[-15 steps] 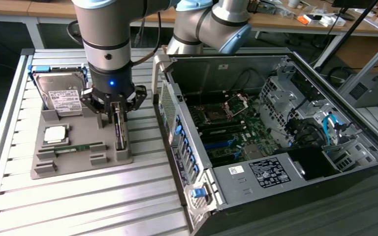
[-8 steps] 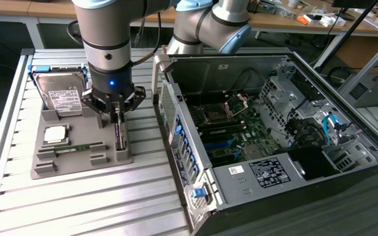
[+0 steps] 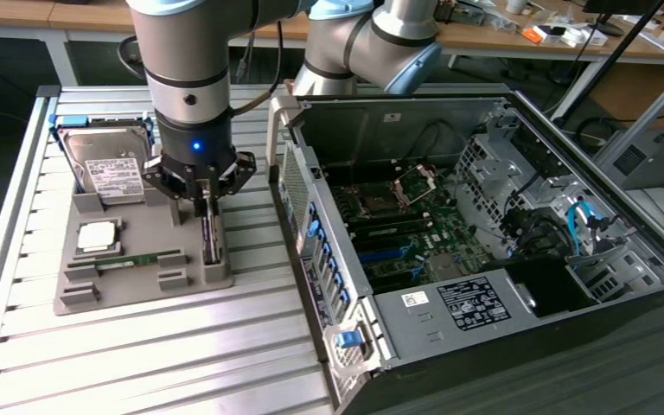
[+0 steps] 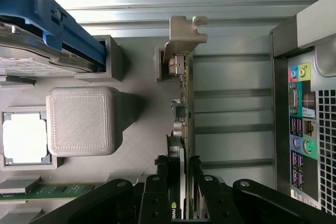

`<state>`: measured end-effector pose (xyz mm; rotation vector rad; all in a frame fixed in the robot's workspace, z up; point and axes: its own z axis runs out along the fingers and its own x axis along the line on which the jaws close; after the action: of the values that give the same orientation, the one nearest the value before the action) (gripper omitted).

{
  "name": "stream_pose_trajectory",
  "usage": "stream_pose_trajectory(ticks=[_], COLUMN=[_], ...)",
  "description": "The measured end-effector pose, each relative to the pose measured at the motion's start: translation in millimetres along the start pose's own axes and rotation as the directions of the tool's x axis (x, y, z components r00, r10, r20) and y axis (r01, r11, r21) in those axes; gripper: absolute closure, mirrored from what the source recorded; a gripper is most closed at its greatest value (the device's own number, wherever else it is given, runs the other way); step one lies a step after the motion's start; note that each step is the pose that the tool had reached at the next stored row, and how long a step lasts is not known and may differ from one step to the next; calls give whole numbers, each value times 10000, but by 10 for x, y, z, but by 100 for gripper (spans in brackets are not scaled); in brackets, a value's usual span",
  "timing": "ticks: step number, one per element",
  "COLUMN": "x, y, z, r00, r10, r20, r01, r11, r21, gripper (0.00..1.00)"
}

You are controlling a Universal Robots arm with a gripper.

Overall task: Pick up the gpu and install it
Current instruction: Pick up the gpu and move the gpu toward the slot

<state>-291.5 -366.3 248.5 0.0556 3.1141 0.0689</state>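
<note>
Exterior view's left: hard drive (image 3: 107, 164) upright at far end of grey holder tray (image 3: 136, 292), CPU (image 3: 97, 233) and memory stick (image 3: 136, 259) nearer. Tray's right edge: gpu (image 3: 210, 240) standing on edge in its slot, gripper (image 3: 207, 212) above it, fingers closed narrowly on its top edge. Exterior view's right: open computer case (image 3: 424, 117) on slatted table (image 3: 136, 363)

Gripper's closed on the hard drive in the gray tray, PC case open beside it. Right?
Wrong part: the gripper is closed on the gpu, not the hard drive, which stands apart from it in the same gray tray. The wrist view shows a finger on either side of the card. The PC case is open beside it.
</note>
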Motion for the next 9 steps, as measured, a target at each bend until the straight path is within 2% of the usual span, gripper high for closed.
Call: stream_pose_trajectory(ticks=[9], x=[0], y=[0], z=[0], r00=[10000], r10=[0], r20=[0], r01=[0], r11=[10000], r21=[0], gripper=[73])
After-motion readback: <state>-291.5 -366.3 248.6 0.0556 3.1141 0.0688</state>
